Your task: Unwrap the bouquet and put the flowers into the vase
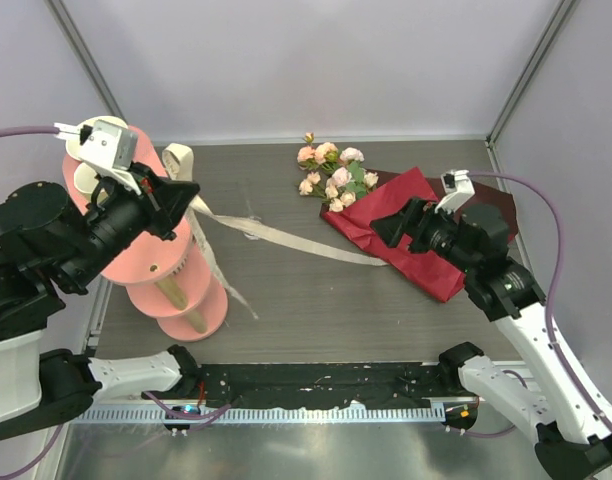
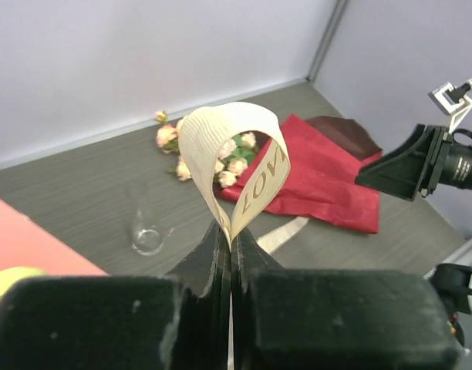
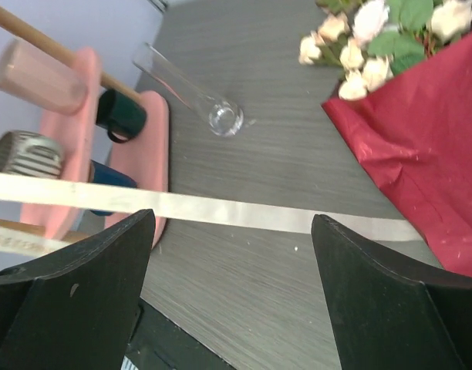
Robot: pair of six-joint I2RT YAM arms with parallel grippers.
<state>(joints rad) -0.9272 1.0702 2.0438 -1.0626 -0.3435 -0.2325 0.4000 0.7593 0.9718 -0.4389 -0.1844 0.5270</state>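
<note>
Lying just beside right end effector (image 3: 232, 222), bouquet (image 3: 421, 154)

left arm (image 1: 46, 235): held high at the left side, wrist turned toward the table's middle | left gripper (image 2: 230, 233): jaws pressed together, pinching a loop of cream ribbon (image 2: 201, 135) | right arm (image 1: 526, 320): stretched forward on the right, wrist aimed left | right gripper (image 1: 383, 231): jaws spread wide, gripping nothing

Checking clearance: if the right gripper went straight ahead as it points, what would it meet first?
Most likely the cream ribbon stretched across in front of the right gripper, then the table; depth is unclear.
</note>
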